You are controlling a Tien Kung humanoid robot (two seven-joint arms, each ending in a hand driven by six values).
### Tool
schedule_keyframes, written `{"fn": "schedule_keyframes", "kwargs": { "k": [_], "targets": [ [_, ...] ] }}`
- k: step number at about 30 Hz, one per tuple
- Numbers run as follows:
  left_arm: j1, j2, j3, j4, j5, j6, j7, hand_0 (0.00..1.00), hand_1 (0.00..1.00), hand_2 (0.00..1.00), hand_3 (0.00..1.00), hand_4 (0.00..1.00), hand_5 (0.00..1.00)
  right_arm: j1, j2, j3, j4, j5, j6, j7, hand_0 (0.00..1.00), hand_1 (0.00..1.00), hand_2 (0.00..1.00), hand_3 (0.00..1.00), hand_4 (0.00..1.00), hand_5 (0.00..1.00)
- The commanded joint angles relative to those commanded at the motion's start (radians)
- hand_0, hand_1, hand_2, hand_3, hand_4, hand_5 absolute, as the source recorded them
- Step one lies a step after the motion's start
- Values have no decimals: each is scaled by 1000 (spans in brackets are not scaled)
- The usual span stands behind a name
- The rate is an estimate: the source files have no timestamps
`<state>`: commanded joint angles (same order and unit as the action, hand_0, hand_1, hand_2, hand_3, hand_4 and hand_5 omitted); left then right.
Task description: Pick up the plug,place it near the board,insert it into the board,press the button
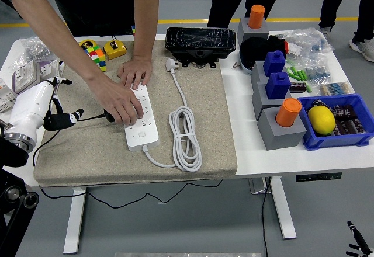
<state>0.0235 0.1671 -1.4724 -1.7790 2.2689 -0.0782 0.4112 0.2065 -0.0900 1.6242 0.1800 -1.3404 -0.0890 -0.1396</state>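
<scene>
Left hand (58, 117) of mine hovers mostly closed beside the mat; a person's hands (120, 105) press the power strip (143, 122).

I see my left hand (58, 114) at the frame's left edge, black fingers mostly closed, holding the black cable.

High head view over table (280, 152)
</scene>
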Motion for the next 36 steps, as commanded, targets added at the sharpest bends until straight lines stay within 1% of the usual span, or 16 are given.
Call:
{"fn": "schedule_keyframes", "kwargs": {
  "k": [11, 14, 18, 19, 21, 24, 25, 29, 30, 31, 36],
  "targets": [
    [3, 2, 3, 0, 0, -5, 3, 185, 49, 186, 793, 771, 199, 1, -2, 1, 0, 0, 1, 1, 998, 865, 780, 836, 998, 998],
    [7, 5, 19, 0, 0, -7, 6, 185, 47, 185, 790, 773, 198, 0, -2, 2, 0, -1, 1, 0, 998, 865, 780, 837, 998, 998],
    [8, 16, 69, 0, 0, -27, 11, 185, 47, 185, 790, 773, 198, 0, -2, 2, 0, -1, 1, 0, 998, 865, 780, 837, 998, 998],
    [7, 19, 90, 0, 0, -31, 10, 186, 48, 186, 746, 534, 2, 1, -2, 1, 0, 0, 1, 1, 998, 865, 780, 837, 998, 998],
    [5, 21, 110, 0, 0, -34, 9, 186, 48, 186, 746, 534, 2, 1, -2, 1, 0, -1, 1, 1, 998, 865, 780, 837, 998, 998],
    [-9, 33, 172, 0, 0, -51, 10, 186, 48, 186, 746, 534, 2, 2, -1, 3, 0, -3, 1, 1, 998, 865, 780, 837, 998, 998],
    [-16, 37, 194, 0, 0, -58, 11, 186, 34, 147, 721, 555, 2, 2, -2, 2, 0, -1, 1, 1, 998, 865, 780, 836, 998, 998],
    [-39, 45, 254, 2, -7, -77, 13, 186, 34, 147, 721, 555, 2, 3, -1, 3, 0, -3, 1, 1, 998, 865, 780, 836, 998, 998],
    [-45, 47, 269, 10, -12, -80, 13, 186, 34, 147, 721, 555, 2, 3, -2, 1, 0, -1, 1, 2, 998, 865, 780, 836, 998, 998],
    [-49, 47, 276, 16, -14, -81, 13, 185, 20, 133, 702, 471, 2, 3, -2, 1, 0, -1, 0, 2, 998, 865, 780, 836, 998, 998],
    [-65, 54, 313, 52, -29, -93, 15, 185, 20, 133, 702, 471, 2, 0, -2, 4, 0, -7, 0, 0, 998, 865, 780, 836, 998, 998]
  ]
}}
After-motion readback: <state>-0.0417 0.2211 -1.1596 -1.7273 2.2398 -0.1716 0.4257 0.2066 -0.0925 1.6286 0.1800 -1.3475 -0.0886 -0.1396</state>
